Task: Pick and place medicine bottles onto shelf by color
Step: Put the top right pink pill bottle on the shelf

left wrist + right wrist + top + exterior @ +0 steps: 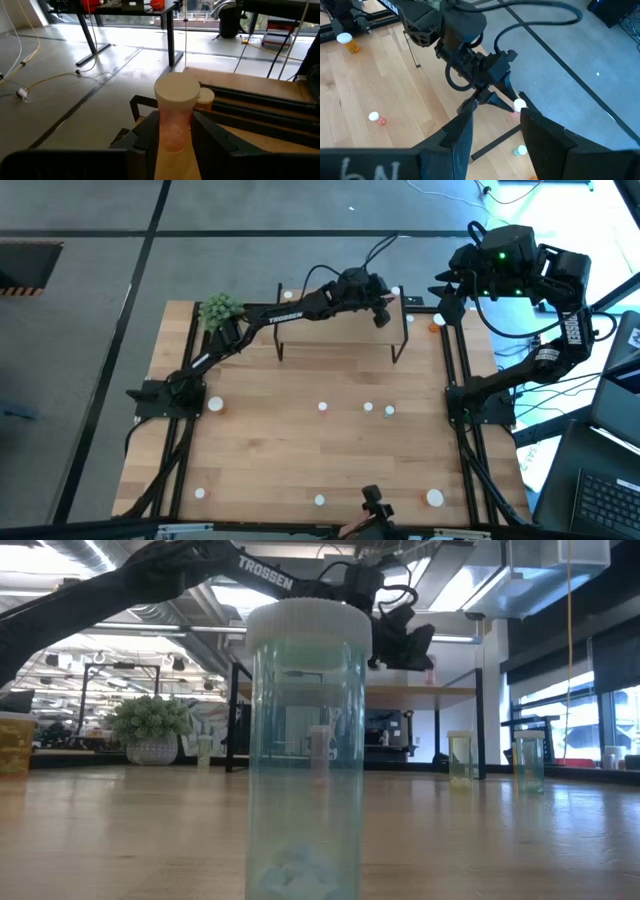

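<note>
Left arm holds a pink-red bottle over the shelf's right end.

The wooden table (300,440) carries the small light-wood shelf (330,320) at its far edge, with a green plant ball (220,308) near the far left corner. The left arm reaches across to the shelf; the left gripper (172,131) is clenched on a pink-red medicine bottle (176,117) with a pale cap, above the board's right end. The right arm is raised beyond the table's far right corner; its right gripper (492,125) stands released, holding nothing. Small bottles lie scattered: three mid-table (368,408), an orange one (437,324) beside the shelf, and a clear teal vial (305,750) nearest the low camera.
</note>
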Controlling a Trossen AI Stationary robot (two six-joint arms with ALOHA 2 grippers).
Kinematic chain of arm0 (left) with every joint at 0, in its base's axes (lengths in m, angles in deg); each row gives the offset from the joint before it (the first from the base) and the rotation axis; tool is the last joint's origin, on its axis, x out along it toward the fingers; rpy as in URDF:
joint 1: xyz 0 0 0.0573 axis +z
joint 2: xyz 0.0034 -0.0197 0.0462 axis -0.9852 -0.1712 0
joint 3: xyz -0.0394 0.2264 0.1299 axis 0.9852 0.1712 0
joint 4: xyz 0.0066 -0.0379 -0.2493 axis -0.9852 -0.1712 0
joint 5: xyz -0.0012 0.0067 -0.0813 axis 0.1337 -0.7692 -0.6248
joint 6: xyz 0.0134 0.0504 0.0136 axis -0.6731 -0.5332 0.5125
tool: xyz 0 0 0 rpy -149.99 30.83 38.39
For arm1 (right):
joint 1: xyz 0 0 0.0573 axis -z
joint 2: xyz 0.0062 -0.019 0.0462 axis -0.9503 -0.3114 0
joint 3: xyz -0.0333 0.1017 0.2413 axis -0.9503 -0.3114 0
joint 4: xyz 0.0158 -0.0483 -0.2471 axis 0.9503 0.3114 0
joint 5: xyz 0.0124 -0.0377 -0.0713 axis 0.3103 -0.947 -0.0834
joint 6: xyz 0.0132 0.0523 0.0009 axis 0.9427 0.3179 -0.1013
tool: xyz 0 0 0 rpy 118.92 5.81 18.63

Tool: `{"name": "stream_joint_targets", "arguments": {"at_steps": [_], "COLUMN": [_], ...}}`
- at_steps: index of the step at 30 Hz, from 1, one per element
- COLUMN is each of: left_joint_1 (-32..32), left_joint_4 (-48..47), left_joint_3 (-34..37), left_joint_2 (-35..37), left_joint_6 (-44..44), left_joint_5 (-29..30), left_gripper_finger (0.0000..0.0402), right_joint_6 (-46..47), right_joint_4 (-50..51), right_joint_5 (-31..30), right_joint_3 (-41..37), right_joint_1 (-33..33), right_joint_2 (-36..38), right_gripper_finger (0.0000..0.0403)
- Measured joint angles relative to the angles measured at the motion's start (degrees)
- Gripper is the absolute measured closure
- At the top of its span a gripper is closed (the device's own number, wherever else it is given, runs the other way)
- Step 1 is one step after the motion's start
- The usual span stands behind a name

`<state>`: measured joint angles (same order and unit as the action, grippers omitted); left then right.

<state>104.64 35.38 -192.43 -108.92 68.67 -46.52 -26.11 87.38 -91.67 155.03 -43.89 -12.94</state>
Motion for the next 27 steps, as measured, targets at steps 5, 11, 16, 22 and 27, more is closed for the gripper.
{"name": "stream_joint_targets", "arguments": {"at_steps": [5,11,16,22,27], "left_joint_1": [0.12,0.26,0.24,0.26,0.48], "left_joint_4": [-2.00,-4.97,-6.95,-6.95,-8.45], "left_joint_3": [-0.02,-0.02,-0.02,-0.02,-0.13], "left_joint_2": [1.44,1.73,1.73,1.73,3.88], "left_joint_6": [0.49,2.75,5.65,5.79,4.67], "left_joint_5": [0.00,0.40,0.39,0.39,2.73], "left_gripper_finger": [0.0305,0.0305,0.0305,0.0305,0.0305], "right_joint_6": [0.00,0.00,0.00,0.00,0.00], "right_joint_4": [0.00,0.00,0.00,0.00,0.00], "right_joint_5": [0.02,0.02,0.04,0.09,0.11], "right_joint_3": [0.00,0.00,0.00,0.00,0.00], "right_joint_1": [0.00,0.00,0.00,0.00,-0.02], "right_joint_2": [0.00,0.00,0.00,0.00,0.00], "right_gripper_finger": [0.0235,0.0235,0.0235,0.0235,0.0235]}}
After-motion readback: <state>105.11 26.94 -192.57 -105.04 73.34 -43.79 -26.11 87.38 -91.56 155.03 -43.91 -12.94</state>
